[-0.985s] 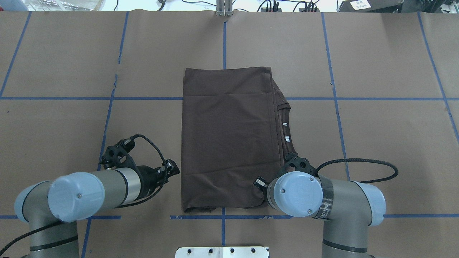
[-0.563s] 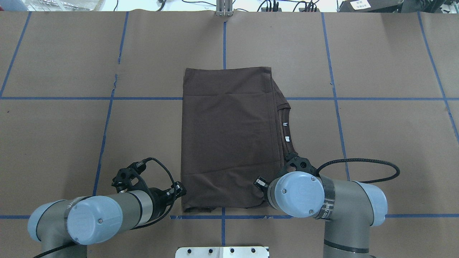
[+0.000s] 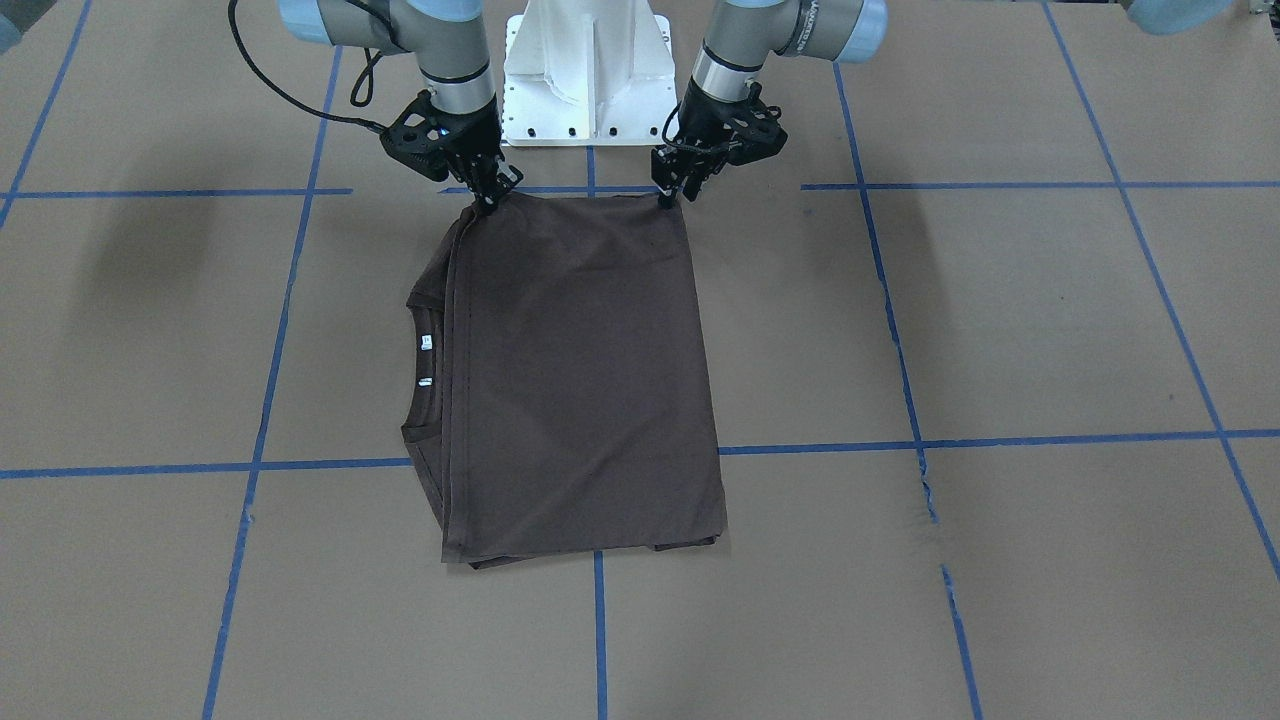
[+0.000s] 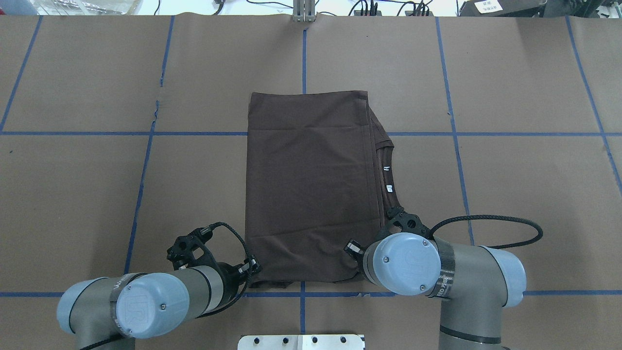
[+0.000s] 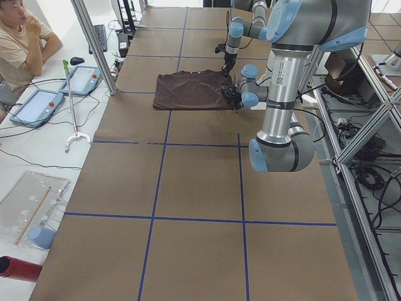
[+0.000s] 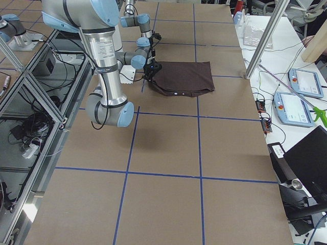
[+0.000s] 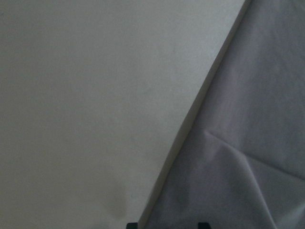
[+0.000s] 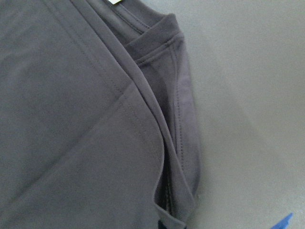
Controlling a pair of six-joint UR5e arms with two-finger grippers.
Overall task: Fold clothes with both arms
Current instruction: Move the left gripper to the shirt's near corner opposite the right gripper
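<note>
Now the L gripper (image 4: 252,270) sits at the shirt's (image 4: 311,184) near-L corner; a sec ago it was further up, beside the L edge and clear of the cloth, so the L arm has swung back twd the robot & in. R gripper (image 3: 490,200) hasn't budged from the near-R corner. Means both arms are lined up on the near edge, prob. for the next fold away from the robot. Shirt lies mid-table (image 4: 486,170), already a flat rectangle, collar (image 4: 386,170) & tags poking out on the robot's R side. L jaws apart: wrist cam shows 2 tips w/ a gap, the cloth edge running in btwn them, nothing clamped yet; whether a tip is under the cloth, can't tell. R tips look drawn together on the corner layers in the front view, so I read that as pinched on the shirt, tho the R wrist cam is too close to confirm. Next prob.: L closes on its corner, then both lift together.
</note>
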